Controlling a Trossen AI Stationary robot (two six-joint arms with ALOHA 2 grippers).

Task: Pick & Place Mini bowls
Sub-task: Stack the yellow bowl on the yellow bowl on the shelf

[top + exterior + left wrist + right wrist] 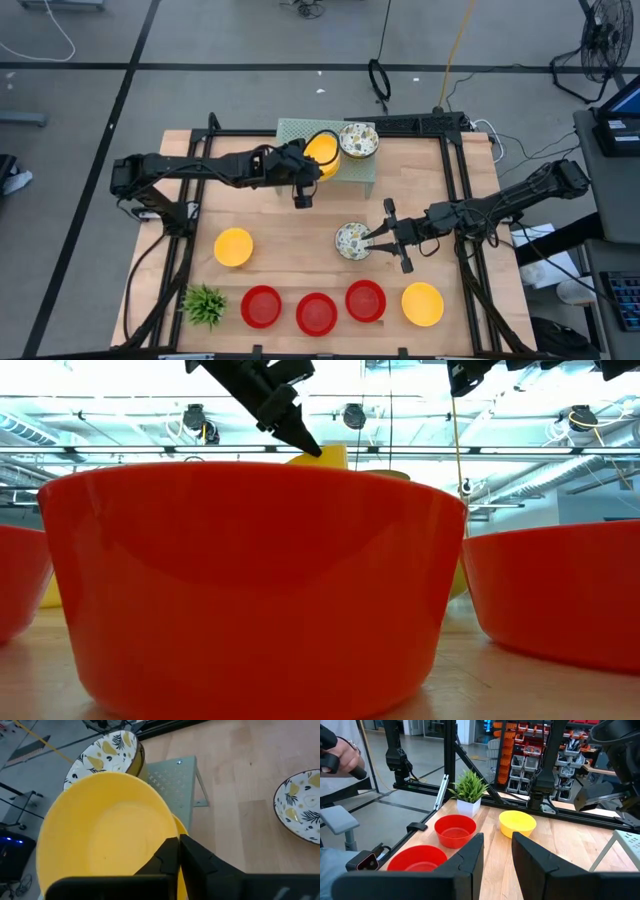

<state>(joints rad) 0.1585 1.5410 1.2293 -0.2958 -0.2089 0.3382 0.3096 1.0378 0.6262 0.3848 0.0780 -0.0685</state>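
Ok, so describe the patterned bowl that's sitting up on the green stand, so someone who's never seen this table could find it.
Find the pale green mesh stand at the far middle edge of the wooden table. Two bowls are over it: the patterned bowl rests on its right end. It is whitish with dark leaf and yellow fruit prints, whereas its neighbour, the yellow bowl, is plain and held in the left gripper's fingers.

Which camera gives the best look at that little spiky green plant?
The right wrist view: the small spiky green plant stands clear in its white pot at the table's edge. The high view shows only its top; the low and left wrist views miss it.
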